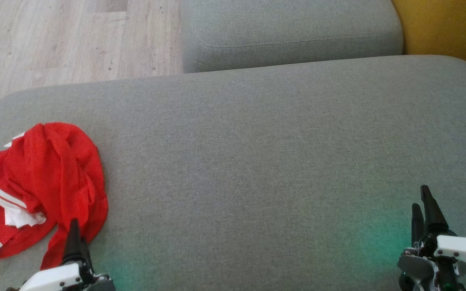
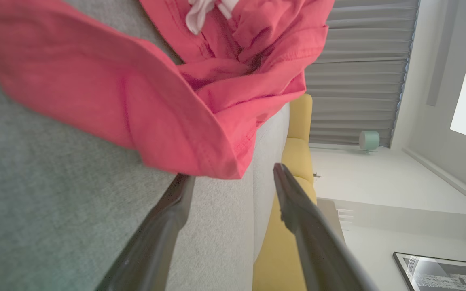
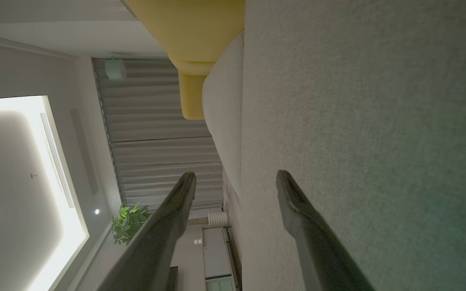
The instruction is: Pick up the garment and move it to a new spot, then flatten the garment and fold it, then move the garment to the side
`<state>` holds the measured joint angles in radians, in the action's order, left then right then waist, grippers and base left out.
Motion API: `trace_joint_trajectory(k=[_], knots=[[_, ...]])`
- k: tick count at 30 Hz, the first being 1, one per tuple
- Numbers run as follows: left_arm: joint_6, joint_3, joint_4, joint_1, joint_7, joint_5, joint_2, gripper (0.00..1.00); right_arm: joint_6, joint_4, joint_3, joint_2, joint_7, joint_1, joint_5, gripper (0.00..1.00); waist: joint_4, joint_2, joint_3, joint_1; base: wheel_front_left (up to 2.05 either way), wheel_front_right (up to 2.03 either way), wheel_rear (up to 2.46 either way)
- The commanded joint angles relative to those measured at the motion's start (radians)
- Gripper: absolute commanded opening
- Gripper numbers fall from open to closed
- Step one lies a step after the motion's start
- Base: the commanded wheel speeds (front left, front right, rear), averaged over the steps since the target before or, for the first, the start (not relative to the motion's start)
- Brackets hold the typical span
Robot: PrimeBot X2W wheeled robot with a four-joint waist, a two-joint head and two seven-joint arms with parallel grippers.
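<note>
Garment [image 1: 43, 186] is sitting way over at the left edge of the big grey sofa cushion [image 1: 257, 161], all scrunched up in a heap. It's red mesh-looking fabric with white stripes and a bit of white poking out on its left side. One loose red flap trails off toward the near edge of the cushion.

Left hand [image 2: 233, 173] is right at that flap, by the near-left corner. From the head view one dark finger overlaps the flap's edge. From the left wrist view the two fingers are spread wide with nothing pinched between them, and the garment's hem sits just past the tips. The tip on that view's left looks like it meets the hem, but I can't tell if it's actually touching.

The middle of the cushion is just plain grey fabric, with a faint green glow on it near each hand. Past the far edge there's pale wood floor [image 1: 55, 36] on the left, then a second grey cushion [image 1: 289, 36], then something yellow [image 1: 451, 28] at the far right.

Right hand [image 1: 421, 198] is over by the near-right corner, well apart from the garment. Its fingers are spread wide too, holding nothing, just over bare cushion.
</note>
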<state>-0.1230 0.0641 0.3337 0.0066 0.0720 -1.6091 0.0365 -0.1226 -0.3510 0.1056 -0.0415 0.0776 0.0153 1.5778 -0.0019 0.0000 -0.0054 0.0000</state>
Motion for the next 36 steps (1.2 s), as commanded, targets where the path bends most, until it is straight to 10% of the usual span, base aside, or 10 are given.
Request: trace_joint_trajectory(k=[1, 36], knots=[[-0.001, 0.006, -0.04, -0.03, -0.011, 0.011, 0.006, 1.0, -0.001, 0.04, -0.007, -0.003, -0.015, 0.04, -0.016, 1.0, 0.0, 0.0, -0.001, 0.0, 0.0, 0.0, 0.0], [0.038, 0.05, -0.253, -0.028, -0.111, 0.404, 0.009, 1.0, -0.003, 0.199, -0.096, -0.005, -0.115, 0.054, -0.635, 1.0, 0.006, 0.0, -0.01, 0.0, 0.0, 0.0, 0.0]])
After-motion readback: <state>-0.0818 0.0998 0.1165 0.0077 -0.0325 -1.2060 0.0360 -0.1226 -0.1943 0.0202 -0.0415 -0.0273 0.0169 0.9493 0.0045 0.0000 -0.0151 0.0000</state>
